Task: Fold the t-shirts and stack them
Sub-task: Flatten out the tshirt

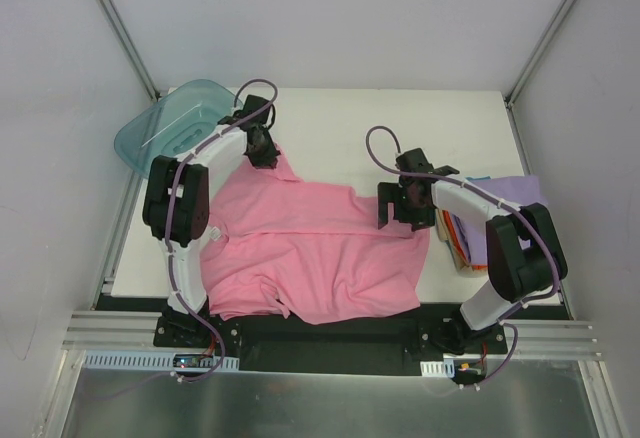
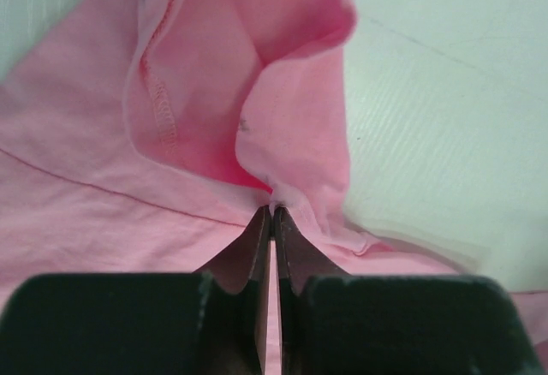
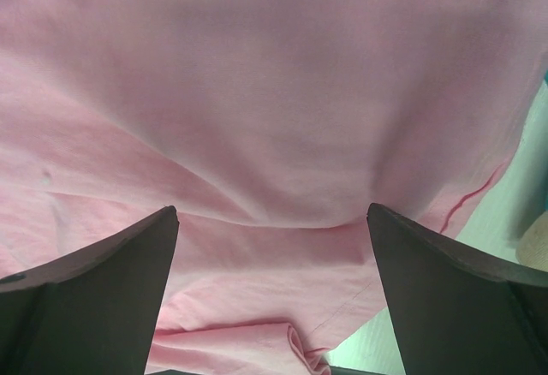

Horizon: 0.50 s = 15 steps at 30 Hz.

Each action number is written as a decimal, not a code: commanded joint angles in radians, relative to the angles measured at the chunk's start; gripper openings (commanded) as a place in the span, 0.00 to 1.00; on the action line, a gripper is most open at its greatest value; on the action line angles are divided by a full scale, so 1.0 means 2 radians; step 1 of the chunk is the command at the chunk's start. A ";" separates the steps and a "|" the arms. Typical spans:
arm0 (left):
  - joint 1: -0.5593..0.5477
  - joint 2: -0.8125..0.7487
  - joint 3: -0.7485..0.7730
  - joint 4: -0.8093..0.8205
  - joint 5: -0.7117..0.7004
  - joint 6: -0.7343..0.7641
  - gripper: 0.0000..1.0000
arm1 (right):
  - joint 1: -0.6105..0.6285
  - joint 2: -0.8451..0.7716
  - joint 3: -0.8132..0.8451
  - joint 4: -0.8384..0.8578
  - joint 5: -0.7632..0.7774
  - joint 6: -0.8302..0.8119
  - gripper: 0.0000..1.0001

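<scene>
A bubblegum-pink t-shirt [image 1: 310, 248] lies spread and wrinkled across the middle of the white table. My left gripper [image 1: 265, 154] is at its far left corner. In the left wrist view the jaws are pressed together on a raised fold of the pink t-shirt [image 2: 291, 127], pinched at the left gripper's [image 2: 272, 212] tips. My right gripper [image 1: 400, 208] hovers open over the shirt's right edge. In the right wrist view the pink t-shirt [image 3: 274, 92] fills the space below the right gripper [image 3: 272, 217], with nothing between its fingers. A folded stack, lavender t-shirt [image 1: 512, 194] on top and orange edges [image 1: 455, 234] showing, sits at the right.
A translucent teal plastic tub [image 1: 175, 126] rests at the table's far left corner, just behind the left arm. The bare white table [image 1: 400, 118] stretches behind the shirt. The folded stack lies close under the right arm's elbow.
</scene>
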 commanded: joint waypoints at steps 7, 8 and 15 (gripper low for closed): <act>-0.018 0.115 0.225 0.008 0.056 0.069 0.00 | -0.007 0.003 0.010 -0.005 -0.008 -0.004 0.97; -0.021 0.131 0.249 0.006 0.061 0.075 0.00 | -0.008 0.004 0.009 -0.003 -0.008 -0.005 0.97; -0.049 0.151 0.301 0.006 0.091 0.158 0.99 | -0.008 -0.011 0.009 -0.005 -0.007 -0.004 0.97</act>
